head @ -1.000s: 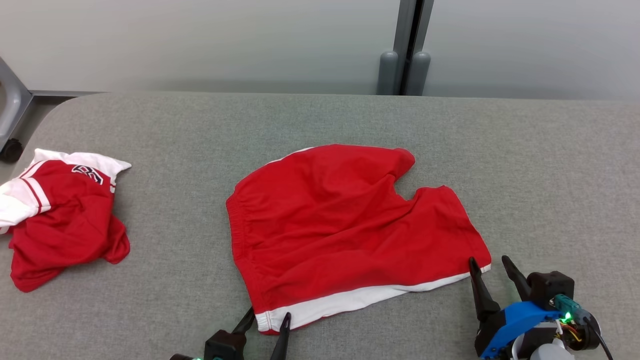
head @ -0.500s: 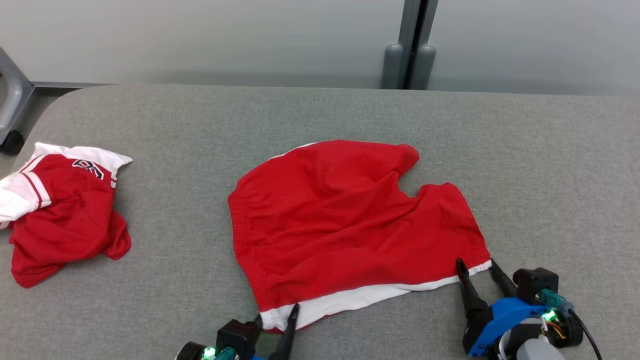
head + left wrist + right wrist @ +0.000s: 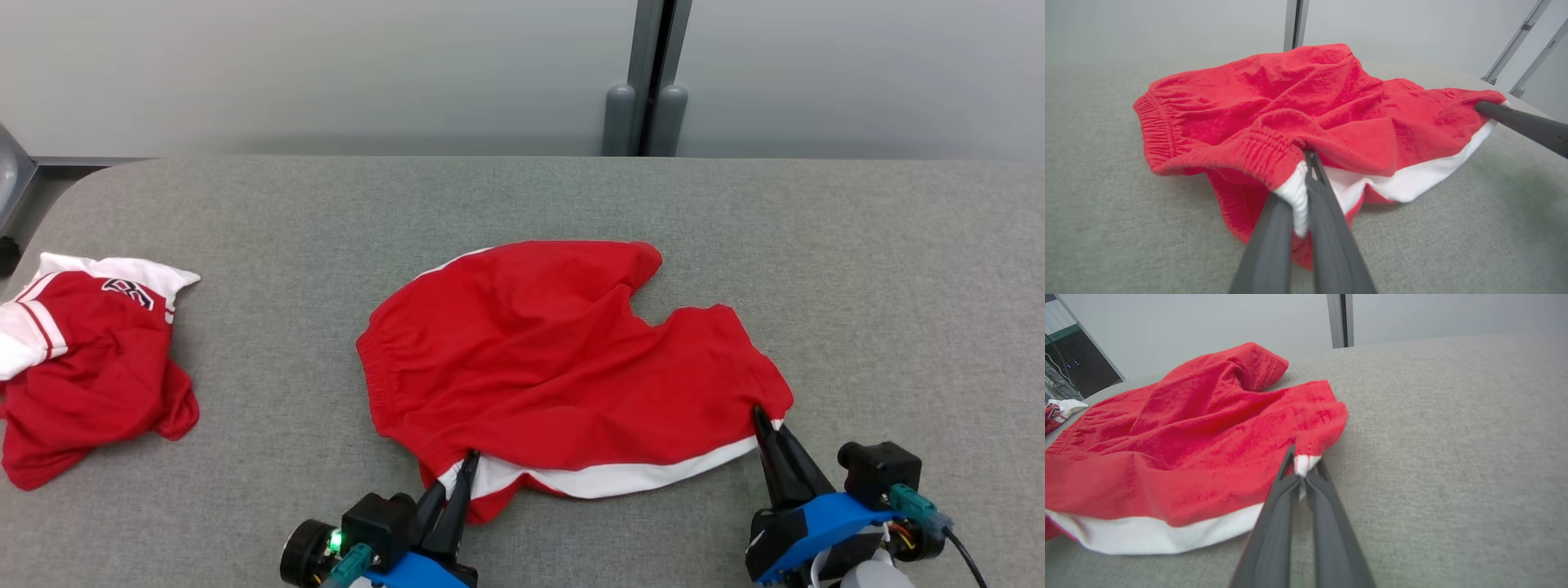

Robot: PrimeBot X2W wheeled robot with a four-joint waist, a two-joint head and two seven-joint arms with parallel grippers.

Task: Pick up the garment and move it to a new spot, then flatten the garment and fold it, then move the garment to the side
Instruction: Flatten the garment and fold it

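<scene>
Shorts (image 3: 563,359) in red lie spread but rumpled around the middle of the grey table (image 3: 898,286), closer to its near edge than its far one. At that near edge the left gripper (image 3: 464,464) has its two dark fingers pressed together on the waistband corner, where red elastic meets the white band (image 3: 620,478), and the cloth there is raised off the table. Further right along the near side, the right gripper (image 3: 766,420) is pinched tight on the leg-hem corner, a scrap of white showing between its tips. The white band runs between the two grips. Beyond, the gathered waistband (image 3: 374,367) faces the table's left edge and the two legs point right. By the left edge, well apart, sits a crumpled red-and-white jersey (image 3: 90,367). Past the far edge stands a grey post (image 3: 649,82) against a pale wall.
</scene>
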